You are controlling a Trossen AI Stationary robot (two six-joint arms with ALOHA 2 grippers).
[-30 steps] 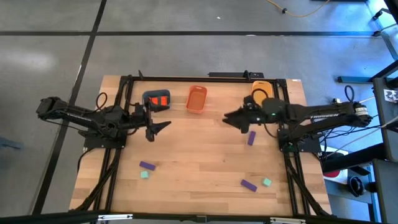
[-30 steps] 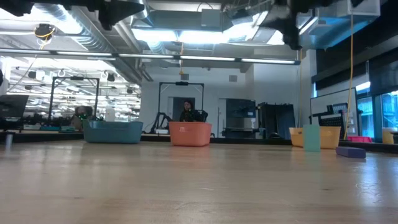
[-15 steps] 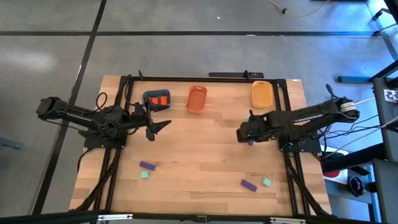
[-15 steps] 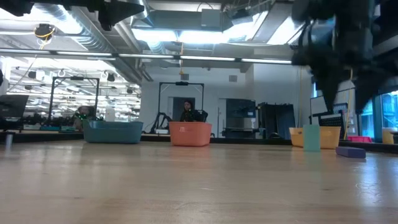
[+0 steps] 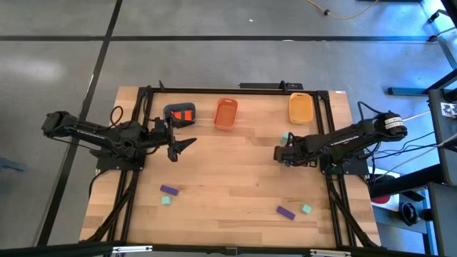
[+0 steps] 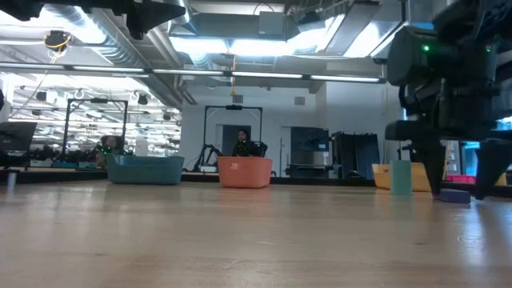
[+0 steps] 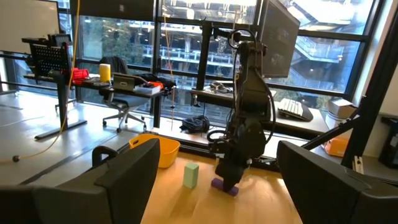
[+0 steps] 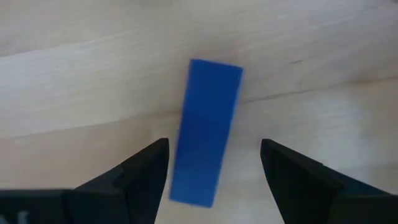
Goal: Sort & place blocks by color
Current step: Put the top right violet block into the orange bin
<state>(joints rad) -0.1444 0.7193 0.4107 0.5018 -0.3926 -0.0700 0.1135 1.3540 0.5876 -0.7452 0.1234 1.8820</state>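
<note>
Your right gripper (image 8: 211, 168) sits low with fingers spread wide astride the purple brick (image 8: 207, 130) — lined up to pinch — left gripper (image 5: 187, 145) idle, open.

Our two matte-black jointed arms, black cables trailing beside the wooden table (image 5: 228, 178), white lettering on the right arm, green light glowing on its wrist housing

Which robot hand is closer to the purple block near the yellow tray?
The right one. The right end effector is open, straddling the purple block. The left end effector waits far across the table, by the blue-grey tray.
</note>
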